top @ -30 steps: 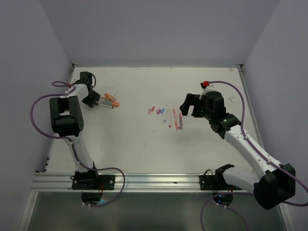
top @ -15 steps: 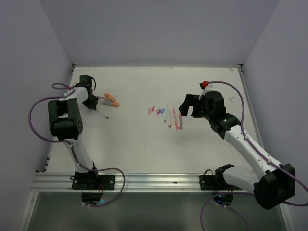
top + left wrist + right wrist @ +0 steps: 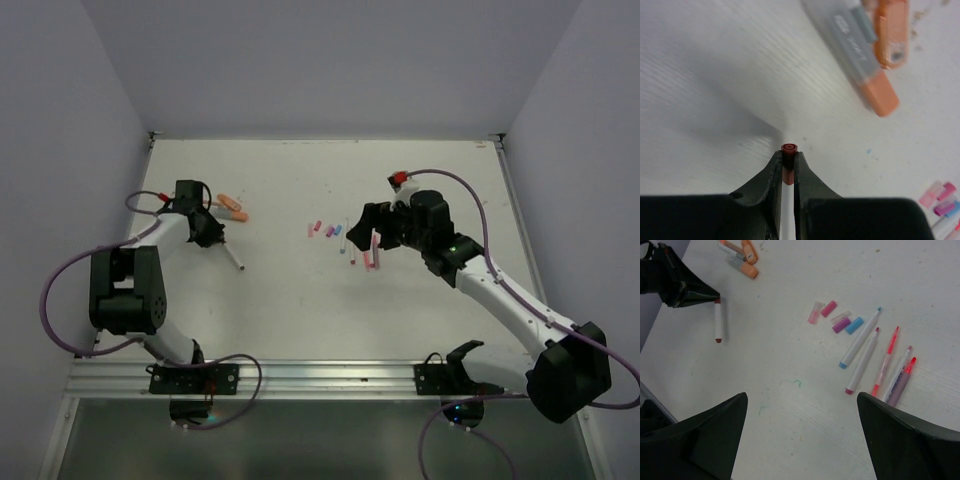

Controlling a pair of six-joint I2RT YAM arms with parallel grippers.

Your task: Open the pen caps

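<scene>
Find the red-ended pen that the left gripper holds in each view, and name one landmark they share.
Top external: the red-ended pen lies left of centre, slanting down-right out of the left gripper.
Left wrist: the pen is at bottom centre, its red end pinched by that gripper.
Right wrist: the pen is at upper left, upright in the picture.
Shared landmark: the orange markers, seen in all three views.
</scene>
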